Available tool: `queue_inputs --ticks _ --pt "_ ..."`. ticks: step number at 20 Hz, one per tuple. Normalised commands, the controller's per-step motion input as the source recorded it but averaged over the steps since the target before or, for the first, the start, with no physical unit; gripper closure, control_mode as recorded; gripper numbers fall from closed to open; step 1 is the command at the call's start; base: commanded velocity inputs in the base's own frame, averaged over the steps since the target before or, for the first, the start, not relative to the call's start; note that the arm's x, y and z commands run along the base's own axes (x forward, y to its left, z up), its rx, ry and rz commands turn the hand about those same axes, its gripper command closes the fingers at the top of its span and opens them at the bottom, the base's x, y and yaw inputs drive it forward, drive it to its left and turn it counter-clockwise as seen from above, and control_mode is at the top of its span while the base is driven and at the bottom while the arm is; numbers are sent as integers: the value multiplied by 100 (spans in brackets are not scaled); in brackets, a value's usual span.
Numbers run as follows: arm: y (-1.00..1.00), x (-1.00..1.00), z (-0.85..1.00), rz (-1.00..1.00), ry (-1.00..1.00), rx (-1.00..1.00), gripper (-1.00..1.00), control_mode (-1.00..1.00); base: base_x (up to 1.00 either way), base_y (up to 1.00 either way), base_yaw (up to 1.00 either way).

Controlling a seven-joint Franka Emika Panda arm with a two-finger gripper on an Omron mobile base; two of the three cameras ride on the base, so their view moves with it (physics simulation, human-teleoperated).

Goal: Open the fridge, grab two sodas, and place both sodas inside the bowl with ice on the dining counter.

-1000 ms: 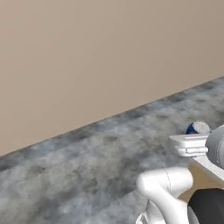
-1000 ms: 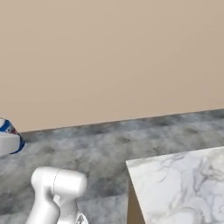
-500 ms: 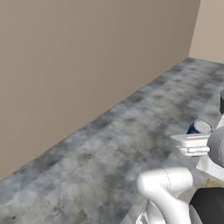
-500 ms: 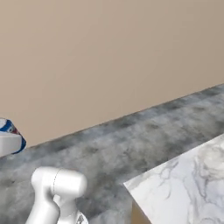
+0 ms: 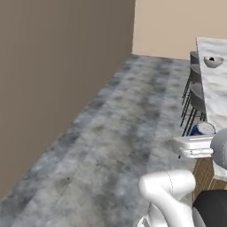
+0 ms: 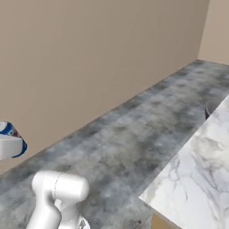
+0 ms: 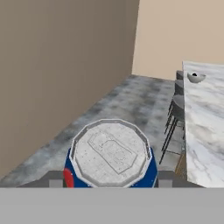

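Soda (image 7: 109, 158) sits clamped in my hand (image 7: 109, 183), carried above the floor; bowl (image 5: 213, 61) waits at the bench's (image 6: 197, 179) far end. Grip depth looks shallow, perhaps; turning could shake it loose.

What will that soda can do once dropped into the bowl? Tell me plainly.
The soda can is a smooth-walled cylinder, so it probably rolls if laid sideways. Its flat silver top suggests a stiff body. The bowl looks shallow and rounded, so the can would likely lean rather than stand.
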Motion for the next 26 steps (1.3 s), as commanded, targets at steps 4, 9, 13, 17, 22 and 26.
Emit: queue_inputs --ticks 4,9,13,17,22,26 --pt "0 0 0 0 0 0 100 100 56 52 -55" --pt "0 0 0 0 0 0 100 100 61 55 -53" --pt "0 0 0 0 0 0 100 100 73 60 -50" --pt "0 0 0 0 0 0 100 100 83 65 -47" --pt "0 0 0 0 0 0 100 100 96 68 -44" --pt "0 0 0 0 0 0 100 100 100 71 -41"
